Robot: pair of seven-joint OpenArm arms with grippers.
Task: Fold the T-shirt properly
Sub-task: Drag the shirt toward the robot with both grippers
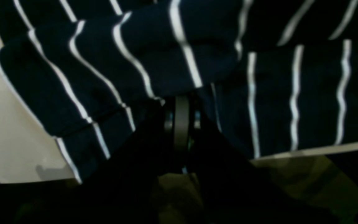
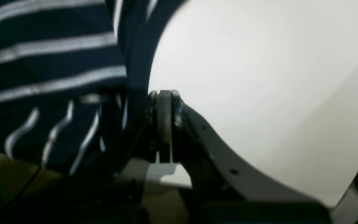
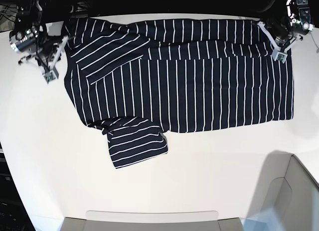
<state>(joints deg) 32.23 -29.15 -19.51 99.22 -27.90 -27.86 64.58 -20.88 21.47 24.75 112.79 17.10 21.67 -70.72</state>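
Note:
The dark navy T-shirt (image 3: 199,86) with thin white stripes lies spread across the white table, with its far edge and one sleeve folded inward. My left gripper (image 3: 275,44) is at the shirt's far right corner. In the left wrist view its fingers (image 1: 182,121) are pressed together and striped cloth (image 1: 110,62) bunches over the tips. My right gripper (image 3: 54,61) is at the shirt's far left edge. In the right wrist view its fingers (image 2: 165,124) are together, with the shirt's edge (image 2: 135,62) running down to the tip.
The other sleeve (image 3: 137,144) lies folded at the shirt's near left. The white table (image 3: 60,166) stretches in front of the shirt. A grey bin edge (image 3: 289,191) sits at the near right corner.

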